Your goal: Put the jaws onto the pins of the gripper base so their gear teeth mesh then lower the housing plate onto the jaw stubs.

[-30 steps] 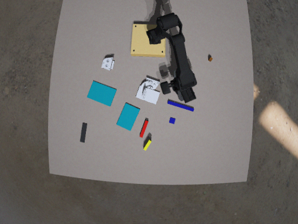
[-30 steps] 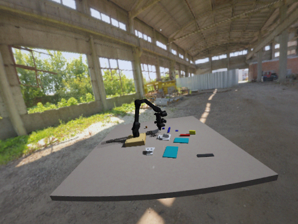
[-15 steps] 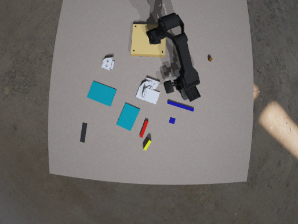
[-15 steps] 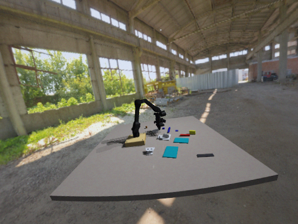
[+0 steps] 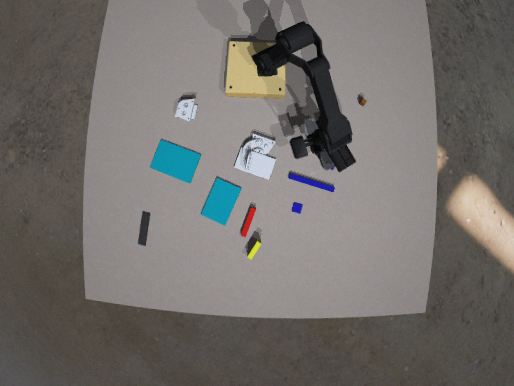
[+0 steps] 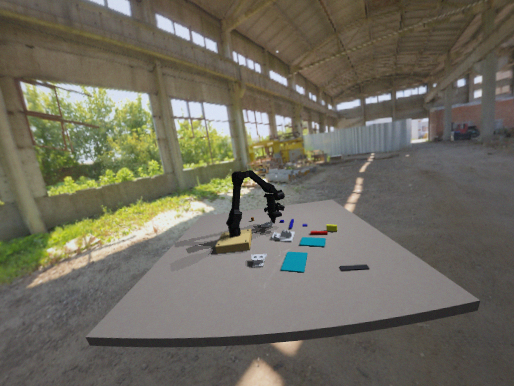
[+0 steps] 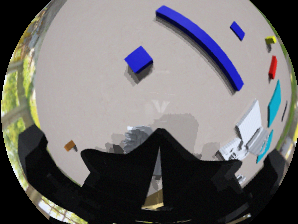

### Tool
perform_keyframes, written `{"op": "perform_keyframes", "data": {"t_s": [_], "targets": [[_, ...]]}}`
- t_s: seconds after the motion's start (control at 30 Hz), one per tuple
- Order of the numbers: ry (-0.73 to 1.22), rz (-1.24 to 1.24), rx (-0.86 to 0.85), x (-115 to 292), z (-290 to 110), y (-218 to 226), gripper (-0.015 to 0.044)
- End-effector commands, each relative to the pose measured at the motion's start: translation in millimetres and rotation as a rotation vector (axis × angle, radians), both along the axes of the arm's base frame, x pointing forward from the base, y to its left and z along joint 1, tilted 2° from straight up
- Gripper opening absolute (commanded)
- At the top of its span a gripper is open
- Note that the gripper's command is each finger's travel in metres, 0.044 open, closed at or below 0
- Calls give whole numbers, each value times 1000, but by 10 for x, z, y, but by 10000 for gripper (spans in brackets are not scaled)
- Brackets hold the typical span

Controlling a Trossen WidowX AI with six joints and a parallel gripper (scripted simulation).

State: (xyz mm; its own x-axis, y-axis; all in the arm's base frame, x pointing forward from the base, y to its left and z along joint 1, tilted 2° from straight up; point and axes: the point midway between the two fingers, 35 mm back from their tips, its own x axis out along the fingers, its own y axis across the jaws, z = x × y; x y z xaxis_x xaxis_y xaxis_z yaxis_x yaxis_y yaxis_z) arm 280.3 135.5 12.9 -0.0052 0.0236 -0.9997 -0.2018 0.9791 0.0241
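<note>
Jaws [image 5: 318, 144] [image 6: 273, 220] [image 7: 159, 145] hanging closed nr grey-white toothed pc [image 7: 137, 138]. Other wht parts [image 5: 261, 165] [image 6: 283, 236] [image 7: 249, 120] lying mid-worktop [image 5: 165, 270] [image 6: 280, 310] [image 7: 90, 75]; sm wht bracket [image 5: 185, 109] [image 6: 258, 259] sitting apart. Pale V-like mark [image 7: 159, 108] showing, illegible.

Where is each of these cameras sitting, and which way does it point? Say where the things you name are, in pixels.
Top: high overhead, facing down on the tabletop; shows the whole arm [image 5: 327, 95] and its yellow base plate [image 5: 240, 85] [image 6: 232, 246].
Exterior: off beyond the table's edge, looking across it into the hall; shows the arm, small.
Wrist: on the arm near the gripper [image 7: 159, 145], looking past its dark fingers at the table.
Top and wrist share the long blue bar [image 5: 311, 182] [image 7: 205, 46].
</note>
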Motion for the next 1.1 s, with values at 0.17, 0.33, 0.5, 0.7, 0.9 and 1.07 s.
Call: {"op": "perform_keyframes", "data": {"t_s": [0.17, 0.33, 0.5, 0.7, 0.9, 1.07], "targets": [[3, -1, 4, -28, 3, 123, 0], [3, -1, 4, -33, 12, 163, 0], [2, -1, 2, -15, 383, 142, 0], [2, -1, 1, -25, 605, 109, 0], [-5, -4, 5, -6, 539, 126, 131], [-5, -4, 5, -6, 539, 126, 263]]}}
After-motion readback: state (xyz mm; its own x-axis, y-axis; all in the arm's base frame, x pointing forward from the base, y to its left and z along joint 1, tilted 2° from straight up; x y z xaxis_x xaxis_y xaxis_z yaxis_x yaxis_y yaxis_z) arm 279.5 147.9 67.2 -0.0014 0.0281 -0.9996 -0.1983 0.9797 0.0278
